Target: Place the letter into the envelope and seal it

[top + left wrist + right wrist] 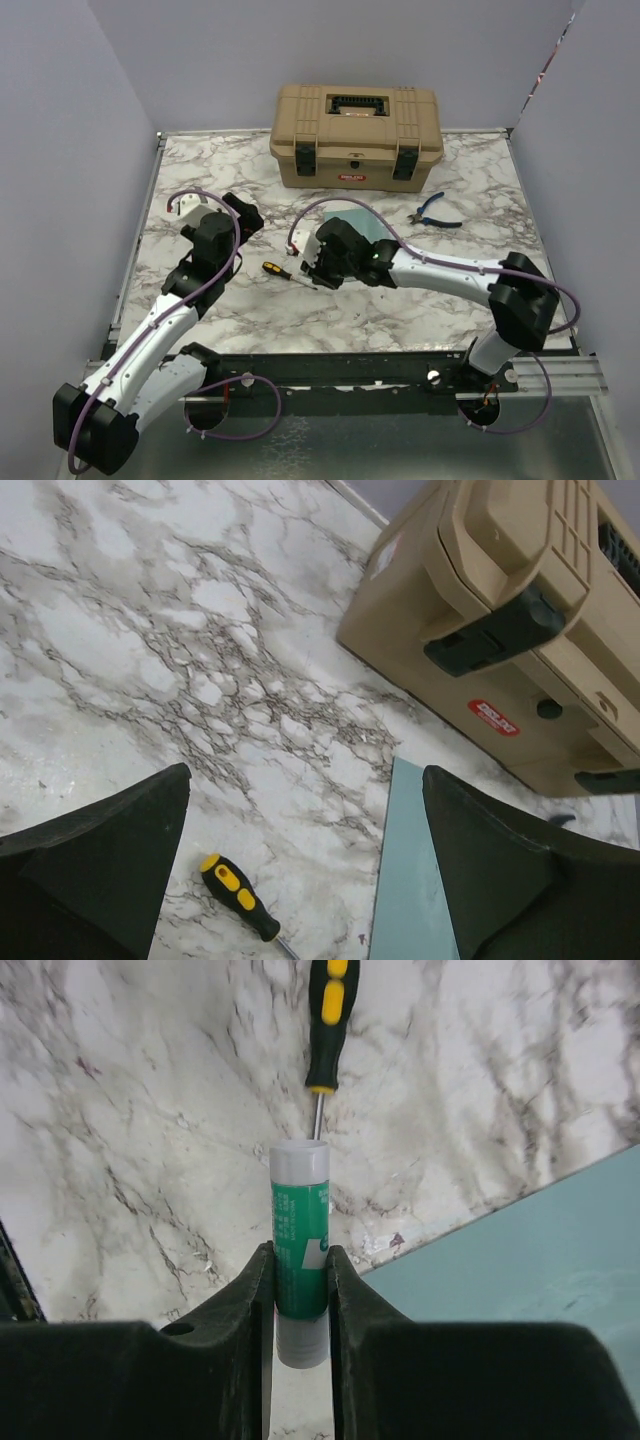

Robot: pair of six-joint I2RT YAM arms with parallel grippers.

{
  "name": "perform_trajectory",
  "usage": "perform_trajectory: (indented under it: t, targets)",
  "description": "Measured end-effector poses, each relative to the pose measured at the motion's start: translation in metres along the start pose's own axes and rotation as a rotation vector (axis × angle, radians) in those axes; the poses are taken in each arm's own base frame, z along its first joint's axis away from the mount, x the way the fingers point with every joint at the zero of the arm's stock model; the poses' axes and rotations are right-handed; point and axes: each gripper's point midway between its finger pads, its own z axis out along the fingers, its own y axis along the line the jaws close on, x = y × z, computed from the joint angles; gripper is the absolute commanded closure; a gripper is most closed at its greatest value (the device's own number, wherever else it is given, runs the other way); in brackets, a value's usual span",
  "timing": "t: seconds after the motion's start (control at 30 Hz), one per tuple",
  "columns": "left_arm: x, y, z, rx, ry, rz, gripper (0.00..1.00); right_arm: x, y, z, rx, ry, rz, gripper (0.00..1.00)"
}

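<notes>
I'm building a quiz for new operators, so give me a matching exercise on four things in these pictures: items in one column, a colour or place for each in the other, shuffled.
Items:
1. glue stick
2. screwdriver
3. toolbox
4. pliers

Descriptions:
A. blue handles
B. yellow and black handle
C. between the fingers of the right gripper
D. tan, with dark latches

Pairs: 1-C, 2-B, 3-D, 4-A
</notes>
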Motion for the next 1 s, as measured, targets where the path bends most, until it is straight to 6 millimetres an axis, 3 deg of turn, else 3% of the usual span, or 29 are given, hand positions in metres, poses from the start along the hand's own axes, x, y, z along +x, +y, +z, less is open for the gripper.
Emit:
perform_trajectory:
  t: [0.13, 0.23, 0.37, 0.47, 0.57, 0.77, 1.0]
  targets:
    - [0.016, -0.016, -0.002, 0.096, 0.089, 0.043, 0.01, -0.036, -0.008, -0.032, 0.052, -0.141, -0.013, 0.87]
    - [0.040, -0.044, -0.007, 0.251, 0.231, 0.107, 0.01, -0.057, -0.014, -0.058, 0.095, -0.240, -0.020, 0.87]
    - [0.078, -0.085, -0.035, 0.551, 0.452, 0.175, 0.01, -0.080, -0.017, -0.087, 0.130, -0.352, -0.031, 0.87]
    - [0.087, -0.107, -0.060, 0.737, 0.540, 0.189, 0.06, -0.087, -0.017, -0.104, 0.144, -0.403, -0.037, 0.87]
    - [0.087, -0.126, -0.082, 0.894, 0.597, 0.190, 0.17, -0.094, -0.018, -0.113, 0.154, -0.436, -0.043, 0.87]
    - [0.090, -0.139, -0.096, 1.027, 0.657, 0.194, 0.41, -0.093, -0.016, -0.114, 0.148, -0.432, -0.048, 0.87]
    - [0.095, -0.141, -0.102, 1.077, 0.697, 0.194, 0.48, -0.089, -0.016, -0.113, 0.148, -0.418, -0.051, 0.87]
